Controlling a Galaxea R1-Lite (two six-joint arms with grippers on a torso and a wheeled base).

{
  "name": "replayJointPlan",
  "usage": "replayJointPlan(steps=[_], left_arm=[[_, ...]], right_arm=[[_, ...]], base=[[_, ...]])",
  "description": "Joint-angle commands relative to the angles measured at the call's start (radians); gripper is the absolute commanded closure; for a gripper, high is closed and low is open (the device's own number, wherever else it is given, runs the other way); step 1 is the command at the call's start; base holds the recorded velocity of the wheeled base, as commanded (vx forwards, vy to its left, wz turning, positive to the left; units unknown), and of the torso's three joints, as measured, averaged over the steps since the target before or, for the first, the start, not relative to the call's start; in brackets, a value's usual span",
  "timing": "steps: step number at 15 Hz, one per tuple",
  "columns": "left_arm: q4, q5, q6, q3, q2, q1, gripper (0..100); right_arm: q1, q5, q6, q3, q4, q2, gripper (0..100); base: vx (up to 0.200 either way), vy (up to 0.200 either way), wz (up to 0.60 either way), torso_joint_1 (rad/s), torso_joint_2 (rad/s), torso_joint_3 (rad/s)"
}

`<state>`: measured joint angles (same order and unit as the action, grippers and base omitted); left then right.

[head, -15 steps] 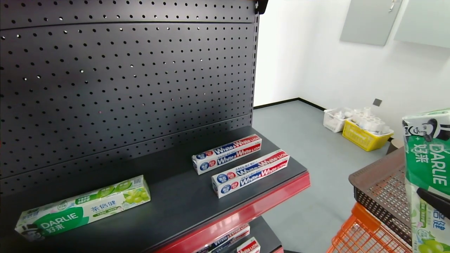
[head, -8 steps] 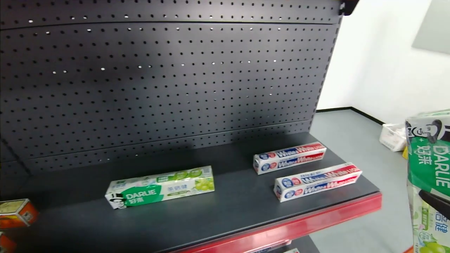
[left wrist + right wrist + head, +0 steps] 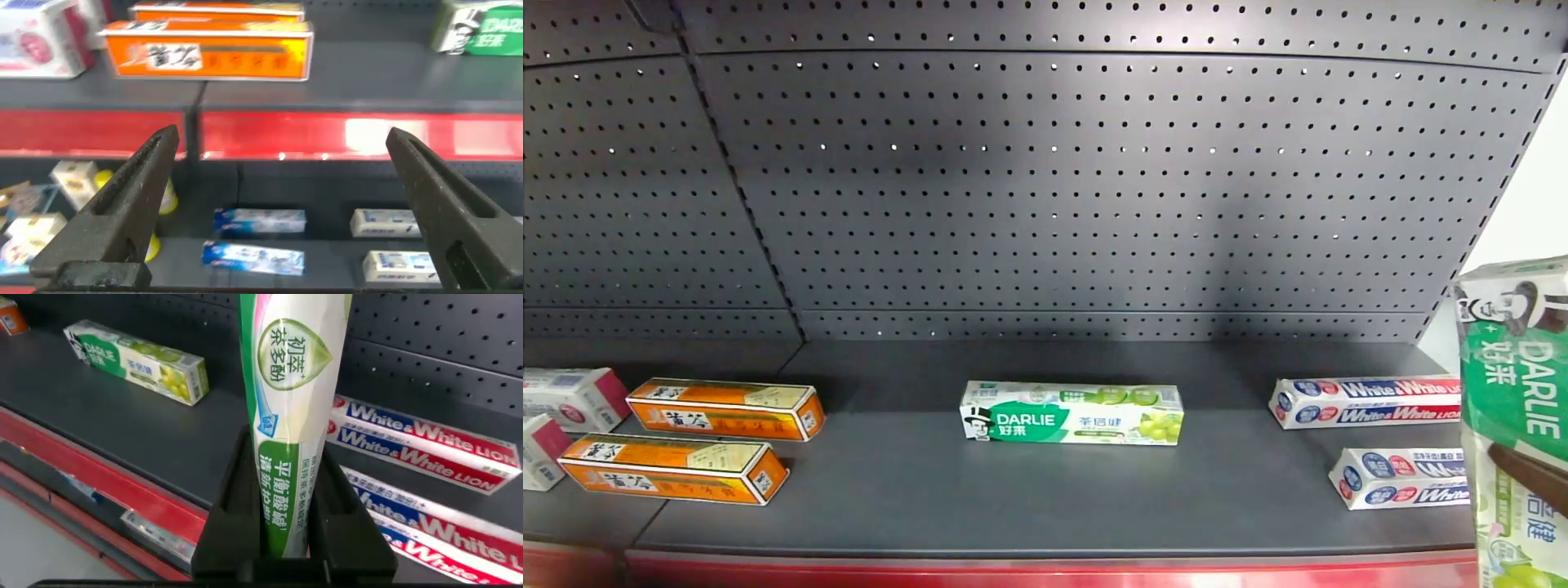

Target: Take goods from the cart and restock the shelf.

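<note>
Delivery step: right gripper (image 3: 286,490) fingers clamp a green toothpaste box (image 3: 1515,392) by the shelf's (image 3: 1013,506) right edge, likely bound beside its twin (image 3: 1072,412); left gripper (image 3: 282,139) fingers gape.

The left tool (image 3: 282,137): two long matte fingers (image 3: 122,204), charcoal to black, each a flat-faced wedge narrowing to a blunt tip, with a squared block at the root of one. The right tool (image 3: 288,449): matte black, a broad slab-like base with bevelled shoulders, from which two short straight fingers (image 3: 233,482) rise with plain smooth outer faces. In the head view, one of its fingers (image 3: 1531,475) appears as a dark brown-black strip.
</note>
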<state>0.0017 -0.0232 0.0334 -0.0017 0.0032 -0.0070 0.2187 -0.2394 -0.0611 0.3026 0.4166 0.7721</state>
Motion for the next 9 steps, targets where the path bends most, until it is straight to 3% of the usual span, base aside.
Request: replayJointPlan(steps=[1, 9], left_arm=[[-0.002, 0.000, 0.000, 0.000, 0.001, 0.001, 0], [-0.002, 0.000, 0.000, 0.000, 0.000, 0.001, 0]], right_arm=[[0.001, 0.000, 0.000, 0.003, 0.001, 0.001, 100], [-0.030, -0.001, 0.010, 0.027, -0.013, -0.043, 100]], base=[[0.000, 0.000, 0.00, 0.000, 0.00, 0.000], [0.000, 0.000, 0.00, 0.000, 0.00, 0.000]])
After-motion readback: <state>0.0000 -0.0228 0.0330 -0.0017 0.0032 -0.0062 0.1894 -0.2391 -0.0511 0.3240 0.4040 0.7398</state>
